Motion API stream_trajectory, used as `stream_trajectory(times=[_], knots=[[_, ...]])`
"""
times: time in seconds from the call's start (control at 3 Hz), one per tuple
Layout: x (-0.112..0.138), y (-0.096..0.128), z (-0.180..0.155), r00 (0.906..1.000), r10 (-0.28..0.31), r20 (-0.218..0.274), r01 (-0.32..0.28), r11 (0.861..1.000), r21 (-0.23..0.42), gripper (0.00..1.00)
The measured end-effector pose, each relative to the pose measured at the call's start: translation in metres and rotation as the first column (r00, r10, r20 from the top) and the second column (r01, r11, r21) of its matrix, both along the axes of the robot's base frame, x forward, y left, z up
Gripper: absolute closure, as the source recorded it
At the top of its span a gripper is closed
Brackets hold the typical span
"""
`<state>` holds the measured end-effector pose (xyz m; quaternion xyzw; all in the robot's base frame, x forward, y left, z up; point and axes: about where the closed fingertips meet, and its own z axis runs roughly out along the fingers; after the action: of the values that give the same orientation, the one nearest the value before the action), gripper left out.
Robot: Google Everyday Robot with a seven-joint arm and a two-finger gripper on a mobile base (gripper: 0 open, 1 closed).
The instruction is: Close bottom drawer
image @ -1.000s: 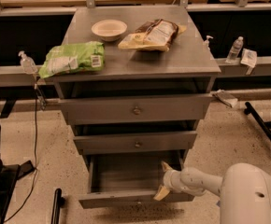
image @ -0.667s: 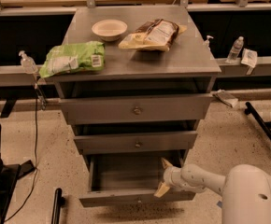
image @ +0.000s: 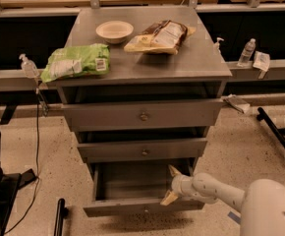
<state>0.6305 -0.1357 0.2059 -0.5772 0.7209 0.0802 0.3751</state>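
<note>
The bottom drawer (image: 142, 206) of the grey metal cabinet is pulled well out, its plain grey box open and empty, its slim front low near the floor. My gripper (image: 171, 185) reaches in from the lower right on a white arm (image: 216, 190). It sits over the drawer's right end, just behind the front panel. Its two cream fingers (image: 174, 171) are spread apart, one above the other, holding nothing.
The middle drawer (image: 142, 150) and top drawer (image: 142, 115) stand slightly ajar. On the cabinet top lie a green bag (image: 76, 62), a white bowl (image: 114, 31) and a brown-and-yellow snack bag (image: 161, 36). A black stand (image: 280, 136) is on the floor at right, cables at left.
The gripper has risen slightly and the arm has shifted slightly right. The drawer stays open by about the same amount.
</note>
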Motion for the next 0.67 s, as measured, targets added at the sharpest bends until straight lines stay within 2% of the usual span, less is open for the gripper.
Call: stream_trajectory(times=[0.33, 0.67], knots=[[-0.016, 0.003, 0.017, 0.9990, 0.028, 0.036, -0.029, 0.999, 0.040, 0.00], [-0.054, 0.009, 0.019, 0.9961, 0.087, 0.018, -0.087, 0.996, 0.021, 0.00]])
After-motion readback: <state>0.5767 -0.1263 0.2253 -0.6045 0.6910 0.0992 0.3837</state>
